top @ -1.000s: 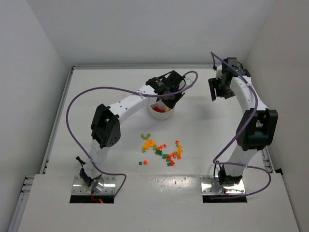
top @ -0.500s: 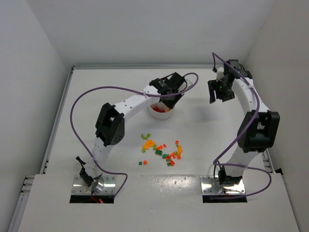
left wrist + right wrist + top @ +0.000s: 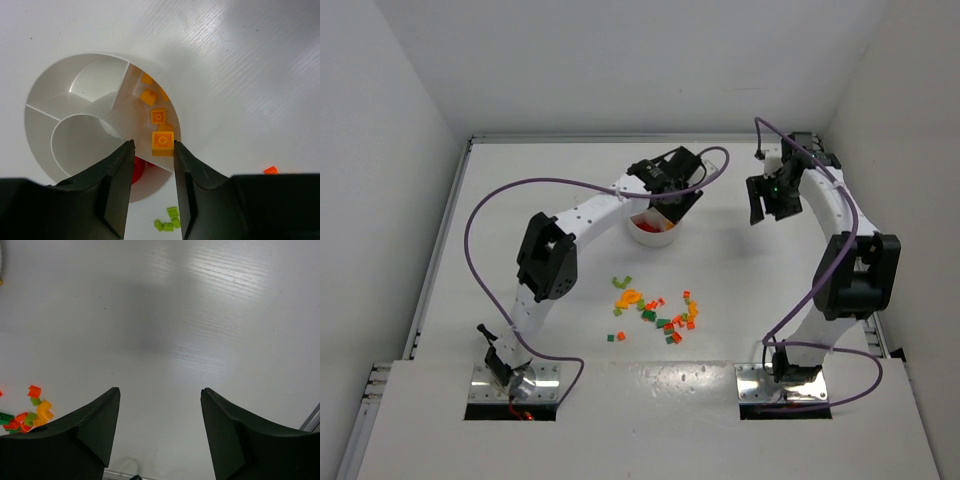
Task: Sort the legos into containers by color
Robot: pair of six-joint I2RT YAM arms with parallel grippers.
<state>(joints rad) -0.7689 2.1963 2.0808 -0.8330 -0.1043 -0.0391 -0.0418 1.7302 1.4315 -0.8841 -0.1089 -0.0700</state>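
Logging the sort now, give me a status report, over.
Left hand open over the dish, orange brick at its tips above the orange wedge. Right hand open, empty. Loose bricks left to sort; nothing blocking.

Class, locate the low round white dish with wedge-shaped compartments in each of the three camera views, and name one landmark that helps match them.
Top external: the low round white divided dish sits upper centre, beyond the loose bricks.
Left wrist: it fills the left and centre, seen from above.
Right wrist: not clearly in it.
Shared landmark: the scatter of small red, orange and green plastic bricks.
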